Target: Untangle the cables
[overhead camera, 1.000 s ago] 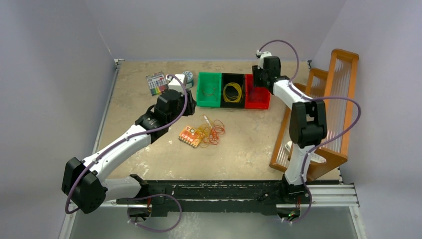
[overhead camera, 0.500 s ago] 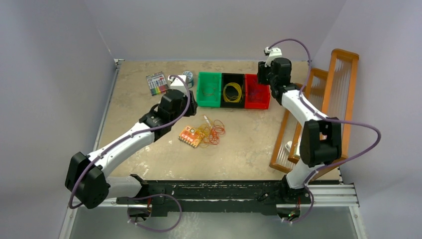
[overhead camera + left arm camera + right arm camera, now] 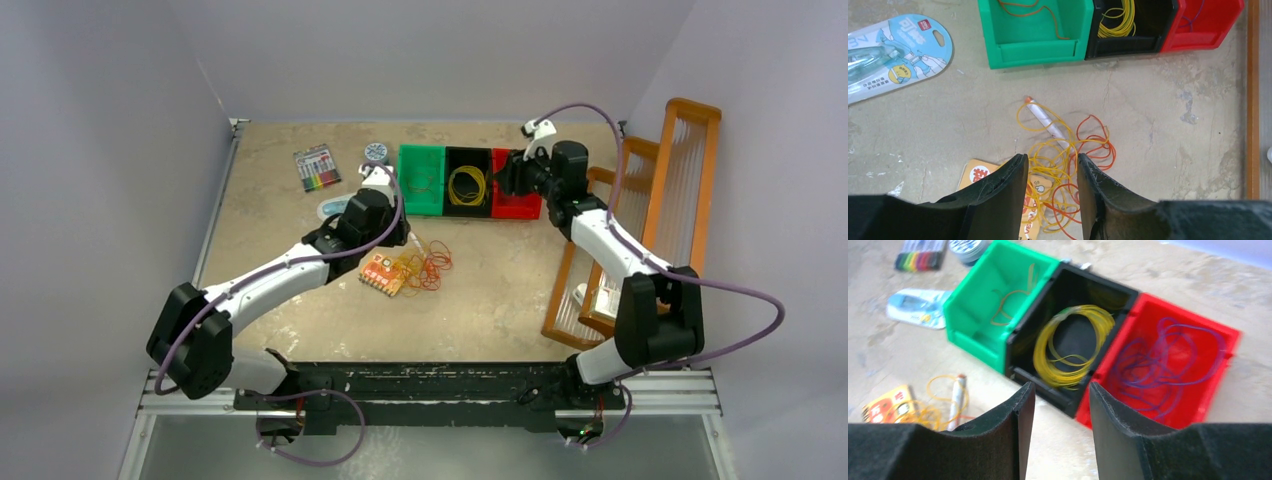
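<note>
A tangle of yellow and orange-red cables (image 3: 425, 266) lies mid-table, partly over an orange card (image 3: 381, 274) and a white pen (image 3: 1048, 122); the left wrist view shows the tangle (image 3: 1068, 165). My left gripper (image 3: 1052, 165) is open and empty above the table behind it. Sorted cables lie in three bins: orange-red in the green bin (image 3: 420, 180), a yellow coil (image 3: 1073, 345) in the black bin (image 3: 467, 182), purple-blue loops (image 3: 1168, 362) in the red bin (image 3: 515, 190). My right gripper (image 3: 1060, 392) is open and empty above the black and red bins.
A marker set (image 3: 316, 167), a tape roll (image 3: 376, 152) and a blue blister pack (image 3: 895, 52) lie at the back left. An orange-framed rack (image 3: 650, 220) stands along the right edge.
My left arm has lowered toward the tangle. My right gripper has risen over the red bin, the arm's elbow moving right and nearer.
</note>
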`<act>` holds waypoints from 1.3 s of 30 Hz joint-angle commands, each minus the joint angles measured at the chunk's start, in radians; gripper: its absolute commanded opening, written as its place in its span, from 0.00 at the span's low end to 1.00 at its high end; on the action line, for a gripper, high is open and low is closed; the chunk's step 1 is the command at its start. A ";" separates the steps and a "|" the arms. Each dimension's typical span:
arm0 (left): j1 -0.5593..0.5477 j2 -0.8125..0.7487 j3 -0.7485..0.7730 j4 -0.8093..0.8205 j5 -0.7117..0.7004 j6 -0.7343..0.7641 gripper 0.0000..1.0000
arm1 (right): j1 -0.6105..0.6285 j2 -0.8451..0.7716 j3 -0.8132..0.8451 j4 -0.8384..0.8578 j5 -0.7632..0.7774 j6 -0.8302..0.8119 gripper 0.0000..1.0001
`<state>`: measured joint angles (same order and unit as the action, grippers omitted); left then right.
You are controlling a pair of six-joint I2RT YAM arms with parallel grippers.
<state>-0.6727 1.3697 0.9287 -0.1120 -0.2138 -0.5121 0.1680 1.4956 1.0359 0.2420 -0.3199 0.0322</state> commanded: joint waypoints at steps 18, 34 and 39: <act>0.032 -0.113 -0.100 0.110 -0.181 -0.081 0.41 | 0.490 -0.041 -0.182 0.113 -0.148 0.133 0.49; 0.032 -0.122 -0.135 0.142 -0.175 -0.102 0.41 | 0.516 0.078 -0.160 0.030 -0.155 0.131 0.51; 0.032 -0.122 -0.137 0.143 -0.175 -0.101 0.41 | 0.522 0.071 -0.160 0.040 -0.115 0.143 0.31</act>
<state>-0.6434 1.2781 0.7982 -0.0162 -0.3744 -0.5926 0.6827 1.5906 0.8536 0.2661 -0.4442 0.1585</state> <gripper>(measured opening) 0.411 0.402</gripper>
